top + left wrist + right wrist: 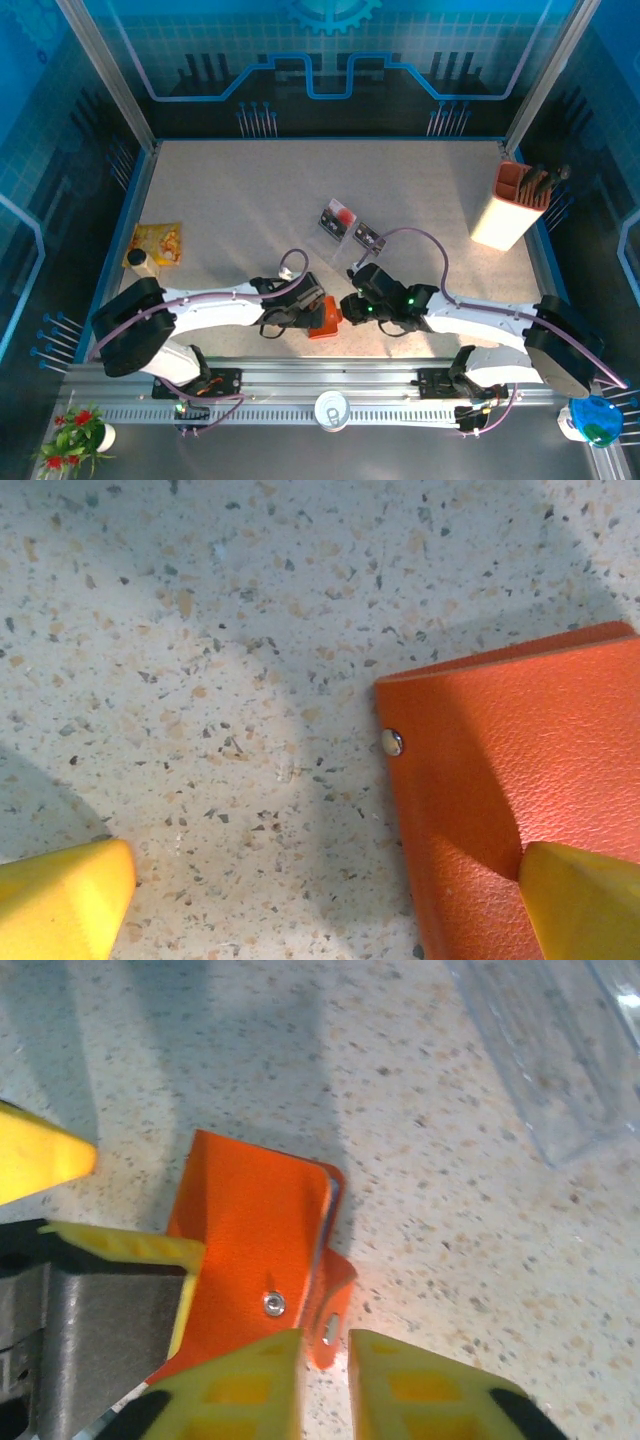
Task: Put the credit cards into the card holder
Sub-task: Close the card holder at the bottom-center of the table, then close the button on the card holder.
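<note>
Speckled tabletop (470, 1210): card holder (255, 1225) lies partly under the left gripper (330, 895), jaws spread wide; right gripper (325, 1350) hovers barely parted at its flap.

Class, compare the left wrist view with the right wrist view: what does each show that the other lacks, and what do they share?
Left wrist: the left gripper wide open, one finger over the card holder. Right wrist: the clear tray and the right gripper, fingers narrowly apart at the holder's snap flap. Shared: the orange card holder on the speckled table.
</note>
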